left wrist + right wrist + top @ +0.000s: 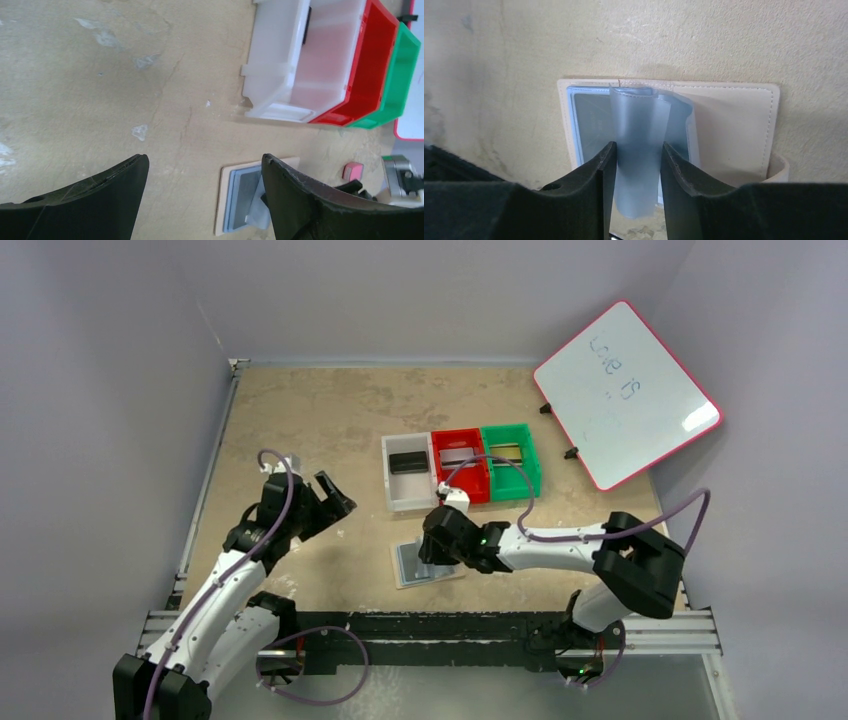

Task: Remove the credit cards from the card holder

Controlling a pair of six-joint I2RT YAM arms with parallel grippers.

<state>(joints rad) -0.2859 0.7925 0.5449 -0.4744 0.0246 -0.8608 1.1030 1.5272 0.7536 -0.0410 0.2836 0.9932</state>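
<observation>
The right arm stretches low and leftward from its base over the worn tan surface [330, 410]. Its wrist is pitched down over the small flat tan-beige bifold card holder [734, 125], which lies open on the surface just in front of the bins. The right hand [637, 150] is closing on a translucent grey-blue pocket sleeve [639, 120] that stands curled up from the lining, with a black finger on each side. The left arm is bent at the left, well apart. The left hand [204, 160] hangs above bare surface with its fingers spread wide, holding nothing.

From above, the right hand covers much of the holder. A dark grey panel [591, 130] shows under the lining's window, and I cannot tell whether it is a card.

Three bins stand side by side:
- The clear plastic bin [395, 490] holds a black card [408, 462].
- The red bin [462, 490] holds a silvery-grey card [457, 455].
- The green bin [515, 485] holds a dull gold card [506, 452].
</observation>
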